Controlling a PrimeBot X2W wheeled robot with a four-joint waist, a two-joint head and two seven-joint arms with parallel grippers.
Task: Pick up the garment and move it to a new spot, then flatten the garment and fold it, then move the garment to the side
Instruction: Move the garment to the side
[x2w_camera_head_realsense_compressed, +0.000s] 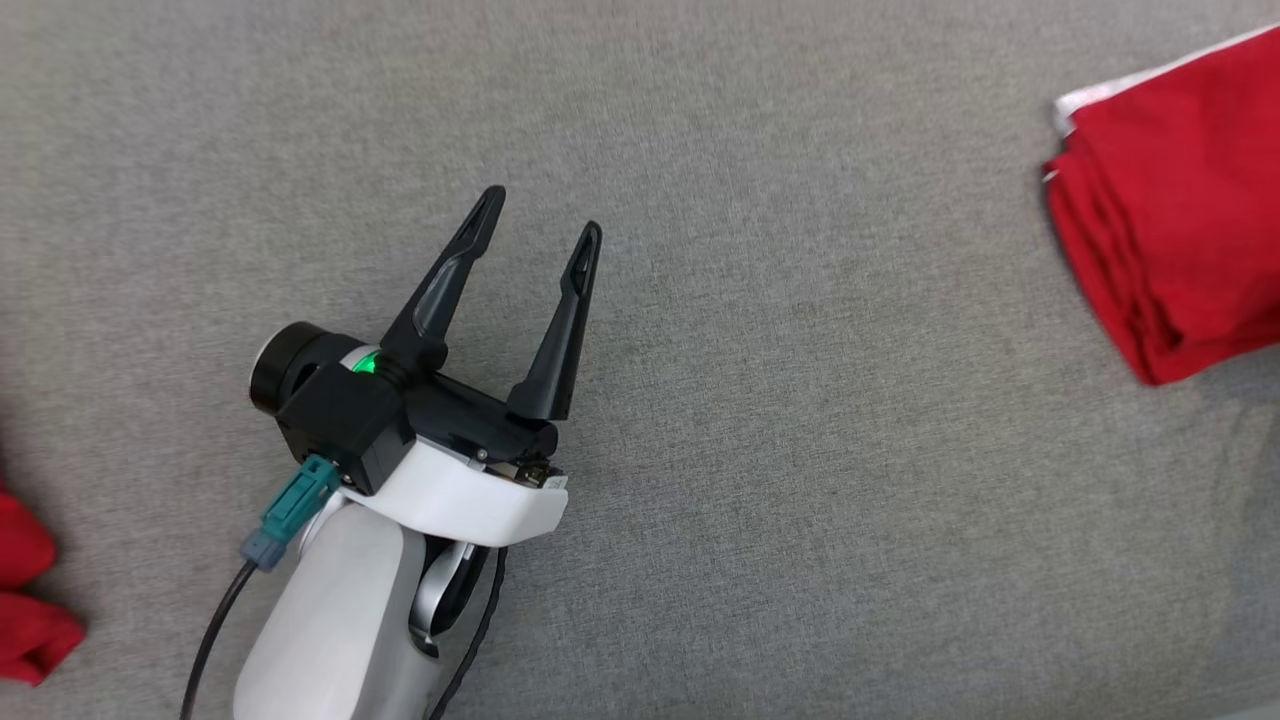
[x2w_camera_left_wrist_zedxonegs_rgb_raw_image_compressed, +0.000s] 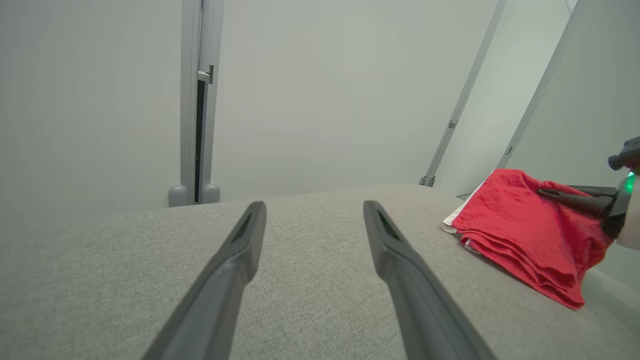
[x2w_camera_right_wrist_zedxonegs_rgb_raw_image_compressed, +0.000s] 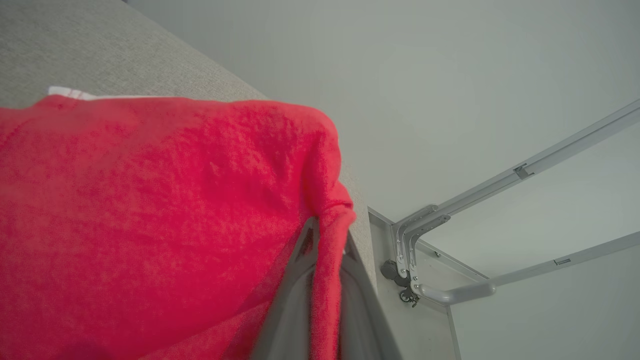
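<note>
The garment (x2w_camera_head_realsense_compressed: 1180, 220) is red with a white edge, folded into a thick stack at the right edge of the grey fabric surface. In the left wrist view the garment (x2w_camera_left_wrist_zedxonegs_rgb_raw_image_compressed: 520, 235) lies near the surface's far right corner, and my right gripper (x2w_camera_left_wrist_zedxonegs_rgb_raw_image_compressed: 542, 191) reaches onto its top from the right. In the right wrist view my right gripper (x2w_camera_right_wrist_zedxonegs_rgb_raw_image_compressed: 327, 235) is shut on a pinched fold of the garment (x2w_camera_right_wrist_zedxonegs_rgb_raw_image_compressed: 150, 210) beside the surface's edge. My left gripper (x2w_camera_head_realsense_compressed: 542, 213) hovers open and empty over bare surface, well left of the garment; between its fingers (x2w_camera_left_wrist_zedxonegs_rgb_raw_image_compressed: 314, 205) lies only grey fabric.
Another bit of red cloth (x2w_camera_head_realsense_compressed: 25, 600) pokes in at the lower left edge. The grey surface (x2w_camera_head_realsense_compressed: 800, 450) ends just past the garment on the right, with grey metal frame rails (x2w_camera_right_wrist_zedxonegs_rgb_raw_image_compressed: 500, 195) and pale walls beyond. An upright post (x2w_camera_left_wrist_zedxonegs_rgb_raw_image_compressed: 200, 100) stands behind the far edge.
</note>
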